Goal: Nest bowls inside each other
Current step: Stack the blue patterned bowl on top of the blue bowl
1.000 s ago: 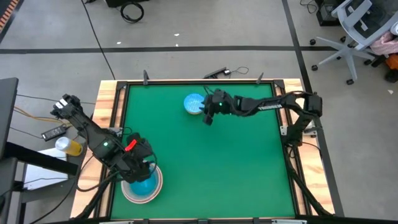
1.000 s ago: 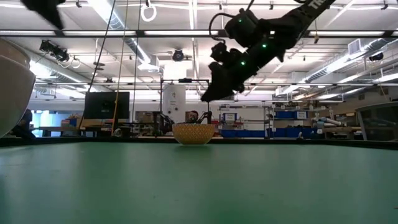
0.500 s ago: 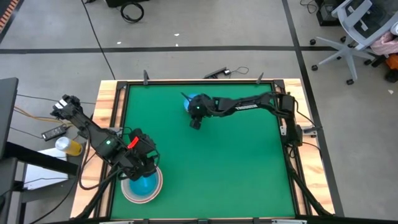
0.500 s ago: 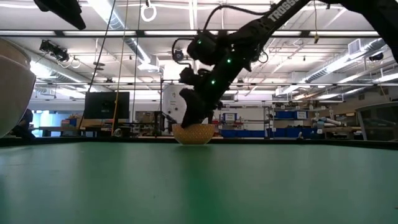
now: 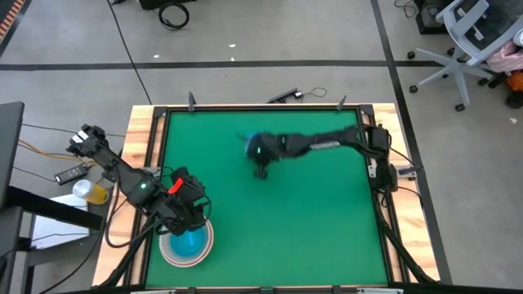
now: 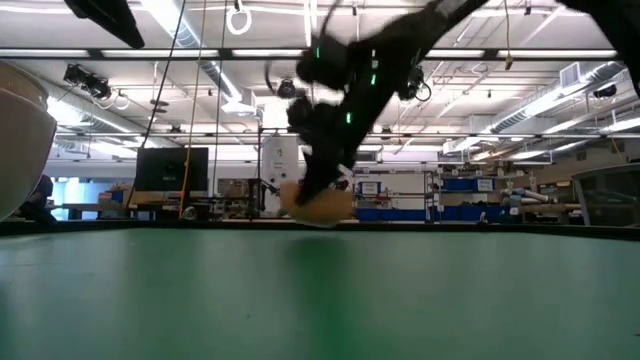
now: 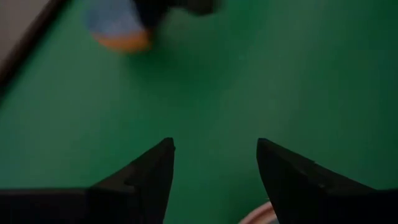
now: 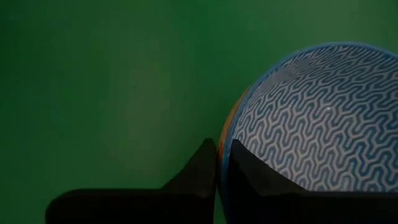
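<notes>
The small light-blue patterned bowl [image 8: 311,118], tan on its outside [image 6: 322,205], is at the table's far middle [image 5: 246,139], and my right gripper [image 8: 222,152] is shut on it. Near the table's near left corner, a blue bowl [image 5: 189,243] rests nested inside a white bowl [image 5: 167,251]. My left gripper [image 7: 214,144] stands open above that stack [image 5: 188,219] with nothing between its fingers. In the low view the white bowl's wall [image 6: 20,140] fills the left edge. My right gripper pinches the small bowl's rim [image 8: 225,146] between its two fingers, one finger [image 8: 199,171] outside the wall and one [image 8: 252,177] inside. The fingers slant down at it from the table's right side. In the low view the bowl is tilted.
The green table top [image 5: 310,220] lies bare between the two arms and has a black frame [image 5: 143,147] around it. A yellow cup [image 5: 90,193] and cables lie off the table's left edge.
My right gripper has gone down and toward the table's left edge to the small bowl, and has shut on its rim. The bowl, which stood upright on the table, is now tilted and has shifted a little.
</notes>
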Controlling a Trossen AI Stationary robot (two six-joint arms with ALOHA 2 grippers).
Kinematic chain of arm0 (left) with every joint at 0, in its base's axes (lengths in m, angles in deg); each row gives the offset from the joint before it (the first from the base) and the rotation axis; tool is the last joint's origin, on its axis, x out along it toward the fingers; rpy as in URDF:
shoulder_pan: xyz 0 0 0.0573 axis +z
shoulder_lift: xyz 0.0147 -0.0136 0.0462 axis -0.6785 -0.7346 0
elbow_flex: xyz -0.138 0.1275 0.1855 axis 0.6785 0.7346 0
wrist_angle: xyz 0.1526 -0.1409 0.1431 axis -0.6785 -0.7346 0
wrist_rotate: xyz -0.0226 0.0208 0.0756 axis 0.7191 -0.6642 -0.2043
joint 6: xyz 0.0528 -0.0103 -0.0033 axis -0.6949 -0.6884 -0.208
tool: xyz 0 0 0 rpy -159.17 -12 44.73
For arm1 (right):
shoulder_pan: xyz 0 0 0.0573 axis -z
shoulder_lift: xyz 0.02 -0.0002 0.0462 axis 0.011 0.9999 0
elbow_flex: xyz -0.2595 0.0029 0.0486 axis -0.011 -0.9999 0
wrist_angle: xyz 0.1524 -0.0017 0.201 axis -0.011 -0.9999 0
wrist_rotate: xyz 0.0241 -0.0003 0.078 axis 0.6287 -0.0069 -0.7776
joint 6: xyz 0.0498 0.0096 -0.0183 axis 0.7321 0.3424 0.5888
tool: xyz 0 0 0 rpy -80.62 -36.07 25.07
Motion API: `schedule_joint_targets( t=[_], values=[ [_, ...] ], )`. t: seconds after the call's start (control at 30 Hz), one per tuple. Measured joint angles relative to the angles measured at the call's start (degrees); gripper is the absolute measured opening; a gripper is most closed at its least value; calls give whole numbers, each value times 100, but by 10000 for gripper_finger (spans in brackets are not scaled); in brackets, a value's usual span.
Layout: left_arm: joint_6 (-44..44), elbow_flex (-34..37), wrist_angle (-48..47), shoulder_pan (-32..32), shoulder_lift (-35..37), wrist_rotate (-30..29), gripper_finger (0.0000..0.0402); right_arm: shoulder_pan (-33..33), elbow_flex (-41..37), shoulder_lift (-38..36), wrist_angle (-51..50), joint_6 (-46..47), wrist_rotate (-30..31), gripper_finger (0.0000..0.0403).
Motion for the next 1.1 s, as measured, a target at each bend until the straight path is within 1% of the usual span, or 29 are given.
schedule_joint_targets(
  t=[0.1, 0.17, 0.3, 0.43, 0.5, 0.57, 0.6, 0.7, 0.77, 0.87, 0.97, 1.1],
  values=[
    [-752, 0, 89, 37, -20, -169, 231, -639, 2, -305, -23, -211, -522, 24],
    [-1308, 0, 309, 85, -52, -273, 231, -1014, 7, -450, 40, -291, -833, 22],
    [-2662, 0, 1222, 210, -226, -231, 231, -1725, 2, -623, 432, -258, -860, 22],
    [-4185, 0, 2345, 268, -504, 166, 231, -2249, 11, -786, 749, -269, -861, 23],
    [-4679, 0, 2733, 276, -646, 307, 231, -2418, 11, -813, 740, -266, -816, 25],
    [-4980, 0, 2963, 305, -779, 423, 231, -2524, 9, -813, 727, -296, -764, 25],
    [-5059, 0, 3063, 335, -843, 619, 230, -2556, 11, -813, 724, -328, -750, 25],
    [-5060, 0, 3108, 486, -1029, 1451, 221, -2658, 11, -813, 731, -439, -651, 25],
    [-4865, -2, 3156, 629, -1155, 1842, 206, -2700, 9, -811, 668, -597, -638, 29],
    [-4601, -2, 3119, 837, -1290, 2175, 170, -2756, 2, -811, 681, -987, -779, 41],
    [-4577, -2, 3025, 963, -1300, 2473, 120, -2789, 2, -811, 784, -1150, -681, 63],
    [-4936, -18, 2929, 1041, -1301, 2860, 33, -2798, 13, -885, 847, -1140, -337, 97]
  ],
)
